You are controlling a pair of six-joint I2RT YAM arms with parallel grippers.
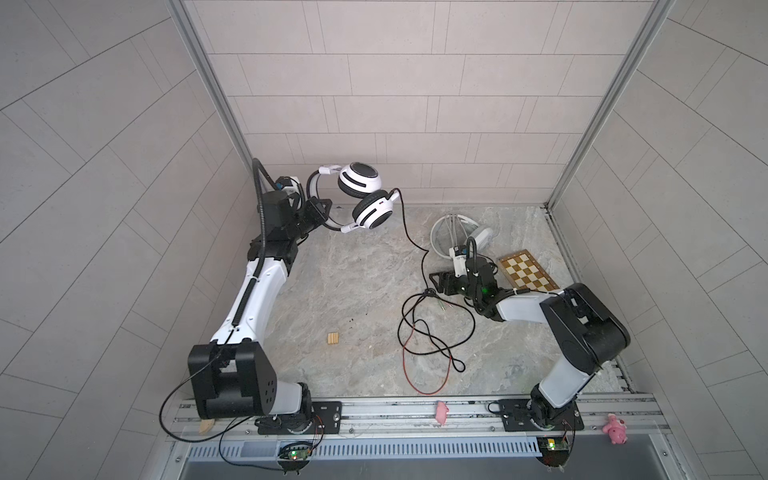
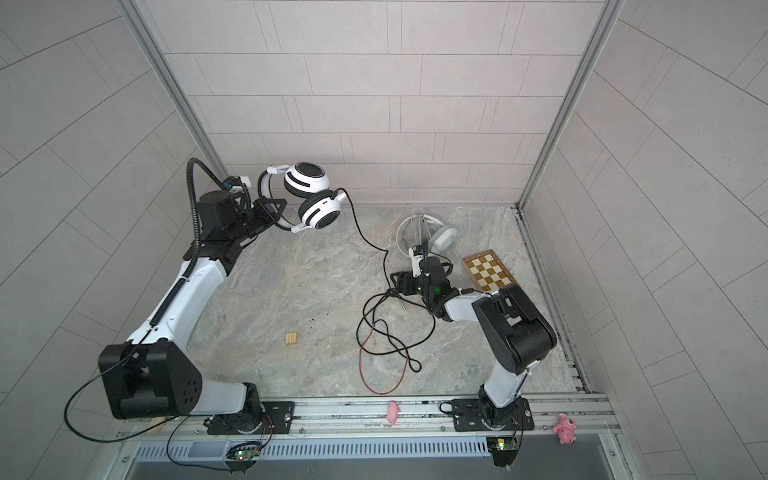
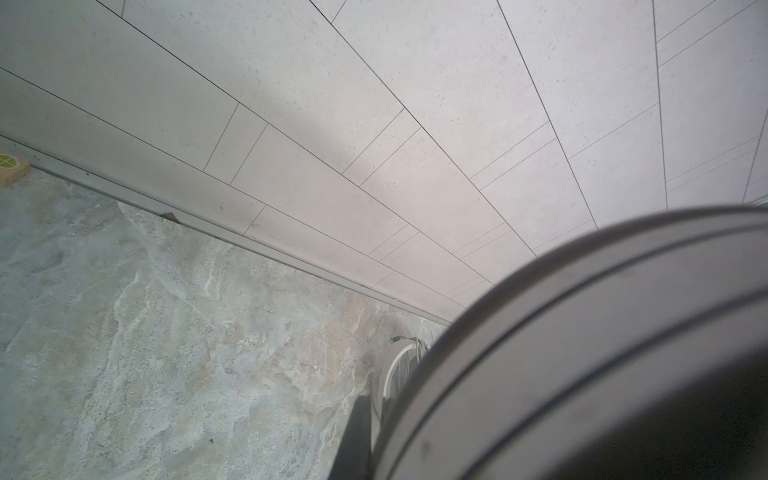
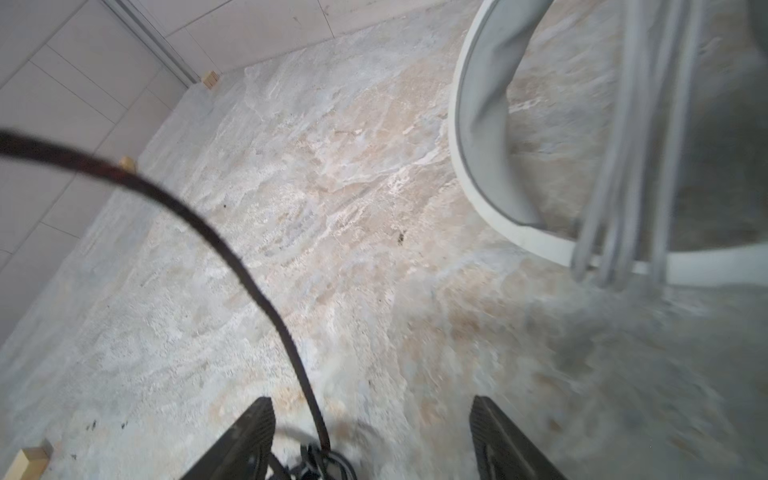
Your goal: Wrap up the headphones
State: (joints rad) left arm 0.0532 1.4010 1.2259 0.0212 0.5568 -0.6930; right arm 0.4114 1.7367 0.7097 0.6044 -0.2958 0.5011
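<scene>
White headset (image 1: 365, 195): hangs by its headband in the clamped left end effector (image 1: 325, 215). Black cable (image 4: 249, 276): runs down between the wide-spread fingers of the right end effector (image 4: 370, 419), unpinched. Handling: close squarely on one strand, then loop without dragging the tangle (image 4: 316, 460) beneath.

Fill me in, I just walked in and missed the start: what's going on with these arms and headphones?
The left gripper is shut on the headband of the white headset, holding it up off the table. Its black cable hangs down to a loose tangle on the table. There the right gripper sits low with its jaws open on either side of the cable, not gripping it. The pale-grey headset lies on the table just beyond, untouched.
</scene>
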